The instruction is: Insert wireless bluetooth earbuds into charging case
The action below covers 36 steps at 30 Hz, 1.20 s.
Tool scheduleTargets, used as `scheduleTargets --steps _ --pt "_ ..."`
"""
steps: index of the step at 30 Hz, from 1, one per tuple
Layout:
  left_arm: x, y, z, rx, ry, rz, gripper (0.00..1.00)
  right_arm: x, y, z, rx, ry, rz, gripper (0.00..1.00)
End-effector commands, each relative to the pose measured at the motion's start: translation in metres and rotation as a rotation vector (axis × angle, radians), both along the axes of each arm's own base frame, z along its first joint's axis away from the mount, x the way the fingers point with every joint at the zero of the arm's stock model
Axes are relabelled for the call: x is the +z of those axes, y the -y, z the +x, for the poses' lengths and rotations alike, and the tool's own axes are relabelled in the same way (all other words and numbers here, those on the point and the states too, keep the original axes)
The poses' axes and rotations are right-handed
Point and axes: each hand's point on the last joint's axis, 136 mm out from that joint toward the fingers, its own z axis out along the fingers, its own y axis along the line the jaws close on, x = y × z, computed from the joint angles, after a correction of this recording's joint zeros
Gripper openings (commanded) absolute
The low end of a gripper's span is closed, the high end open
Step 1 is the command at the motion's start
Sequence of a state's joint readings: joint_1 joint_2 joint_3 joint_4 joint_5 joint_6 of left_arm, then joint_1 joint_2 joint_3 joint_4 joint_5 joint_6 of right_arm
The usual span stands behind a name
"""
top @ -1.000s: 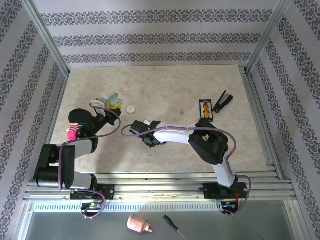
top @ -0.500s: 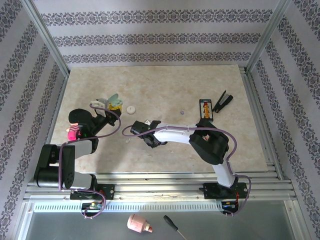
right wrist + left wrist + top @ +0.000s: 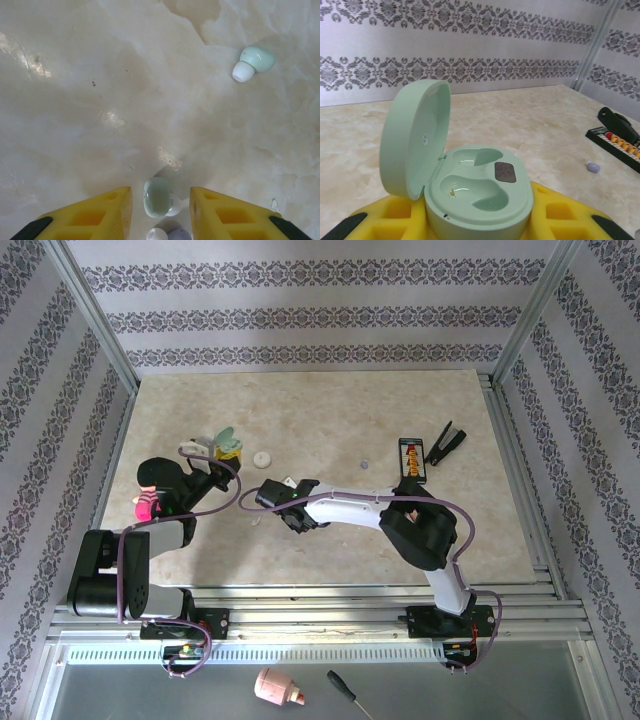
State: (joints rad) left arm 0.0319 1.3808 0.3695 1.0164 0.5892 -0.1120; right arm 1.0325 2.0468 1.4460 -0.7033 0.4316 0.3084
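Top: left pincer (image 3: 218, 452) pinches the case (image 3: 229, 444) at 9 o'clock on the bench (image 3: 330, 410). Right pincer (image 3: 262, 500) sits low beside it and has edged toward 9 o'clock since a second ago.

Left wrist: case (image 3: 477, 185) lid is up, both sockets empty.

Right wrist: pincer (image 3: 159, 215) is spread, straddling the green bud (image 3: 157, 196), not yet gripped. Spare bud (image 3: 254, 60) lies at 1 o'clock.

Step looks like bud pick. Next: close squarely, lift, don't let it roll.

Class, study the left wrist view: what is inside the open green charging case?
Inside the charging case are two moulded wells, both empty, with a dark square patch beside them. Each well's near wall is hidden behind the rim.
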Motion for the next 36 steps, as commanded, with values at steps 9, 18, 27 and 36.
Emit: scheduleTargets --steps 9,18,27,36 --pt "-0.005 -0.024 0.004 0.100 -0.024 0.002 0.20 -0.010 0.000 -0.001 0.018 0.011 -0.074 0.31" --pt "-0.004 -0.026 0.005 0.106 -0.019 0.000 0.21 -0.010 0.002 0.001 0.017 0.019 -0.104 0.27" --pt "-0.003 -0.026 0.003 0.103 -0.011 -0.003 0.21 -0.015 0.006 -0.001 0.021 0.015 -0.137 0.24" --pt "-0.003 -0.025 0.002 0.096 -0.009 -0.006 0.21 -0.020 0.007 -0.003 0.027 0.003 -0.150 0.24"
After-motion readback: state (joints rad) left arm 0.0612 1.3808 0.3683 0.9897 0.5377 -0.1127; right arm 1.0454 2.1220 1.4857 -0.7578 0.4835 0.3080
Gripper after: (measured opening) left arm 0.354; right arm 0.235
